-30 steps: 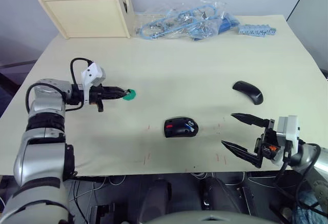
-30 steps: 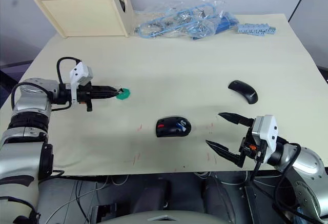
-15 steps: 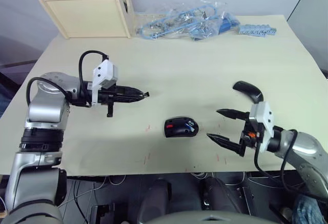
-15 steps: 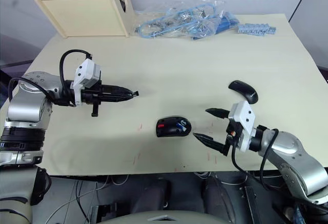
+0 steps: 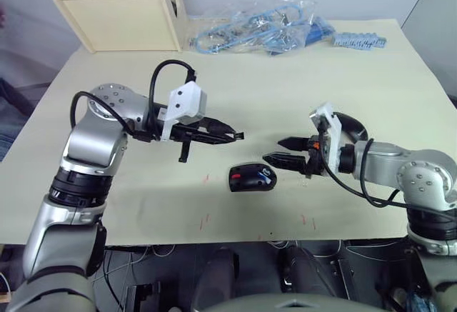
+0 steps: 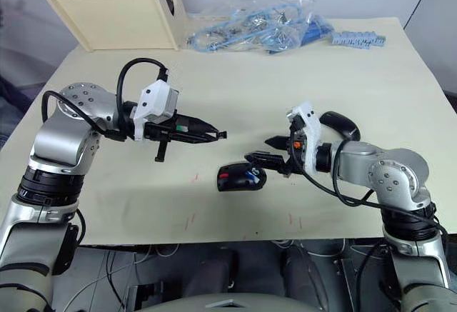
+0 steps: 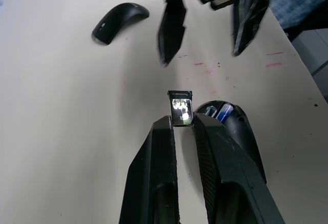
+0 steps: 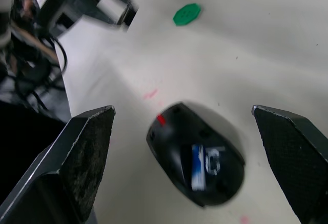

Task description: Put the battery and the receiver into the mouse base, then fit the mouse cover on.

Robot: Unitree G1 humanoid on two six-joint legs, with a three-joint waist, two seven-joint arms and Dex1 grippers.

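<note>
The left hand pinches the tiny, probably light and slippery receiver by its end above the mouse base near the desk's front edge, while the right hand is spread wide.

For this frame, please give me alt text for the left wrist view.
The left tool pinches a small receiver at its tips, just beside the open mouse base on the pale table. Beyond it the right tool hangs open, and the mouse cover lies farther off.

A lab: bare worktable, bagged blue cables, wooden trays
</note>
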